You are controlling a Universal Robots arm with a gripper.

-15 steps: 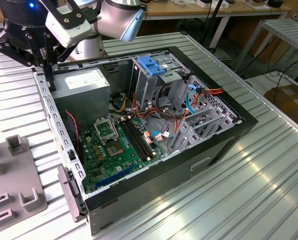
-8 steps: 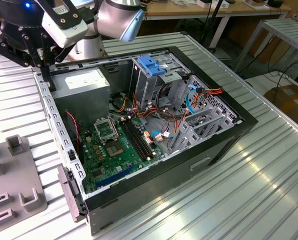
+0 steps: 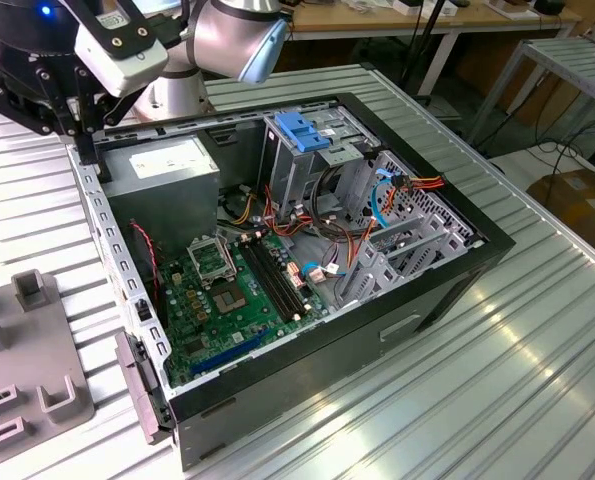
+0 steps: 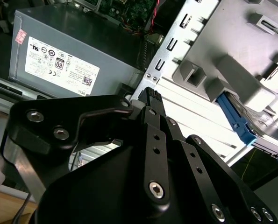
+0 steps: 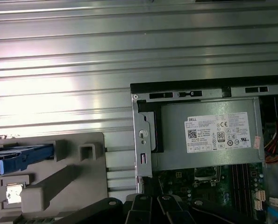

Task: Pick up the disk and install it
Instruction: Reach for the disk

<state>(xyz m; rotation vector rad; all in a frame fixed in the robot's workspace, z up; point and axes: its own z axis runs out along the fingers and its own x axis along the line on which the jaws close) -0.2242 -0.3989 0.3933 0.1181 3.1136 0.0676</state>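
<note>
Disk (image 4: 239, 119), rigid, dense and shock-sensitive, sits in the grey holder (image 3: 37, 390), eight o'clock from the computer case (image 3: 397, 355); grasp its flat long edges. Gripper (image 4: 150, 95) seemingly together, empty.

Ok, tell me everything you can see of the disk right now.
The disk stands on edge in a slot of the grey holder block on the ribbed metal table, outside the computer case. Both wrist views show it edge-on: a blue plastic bracket along a thin silver-grey metal body, its labelled face out of sight. Only the holder touches it; the end effector is apart from it, near the case's power supply.
</note>
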